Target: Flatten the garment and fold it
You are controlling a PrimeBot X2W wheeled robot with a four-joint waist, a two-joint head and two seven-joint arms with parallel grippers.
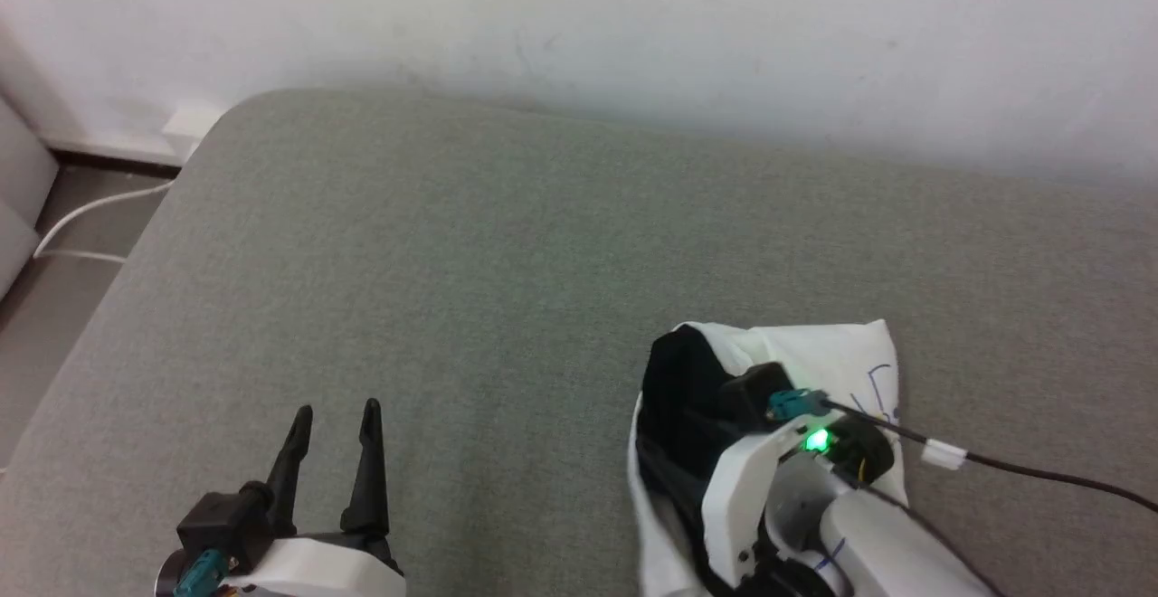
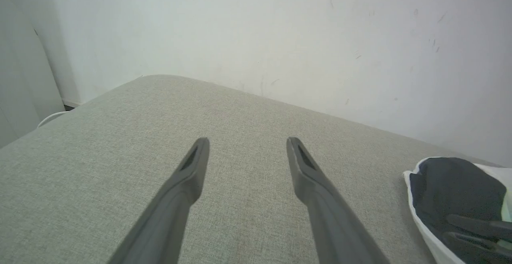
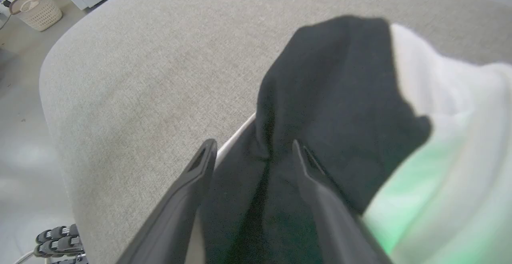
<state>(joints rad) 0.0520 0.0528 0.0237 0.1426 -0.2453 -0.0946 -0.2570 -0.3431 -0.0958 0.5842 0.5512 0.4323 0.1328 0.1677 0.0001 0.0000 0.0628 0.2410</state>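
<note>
Garment (image 1: 841, 353) lies bunched, black sleeve over white body, at the near right of the grey fabric bench (image 1: 543, 262). Right claw (image 3: 254, 148) is spread wide over the black cloth, gripping nothing. Left claw (image 1: 335, 416) hovers well to the left, wide apart and empty

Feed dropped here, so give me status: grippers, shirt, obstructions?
Left gripper open over cushion. Right gripper open, fingers over black sleeve. Shirt bundled, not flat. Wrist cable trails across its white corner.
</note>
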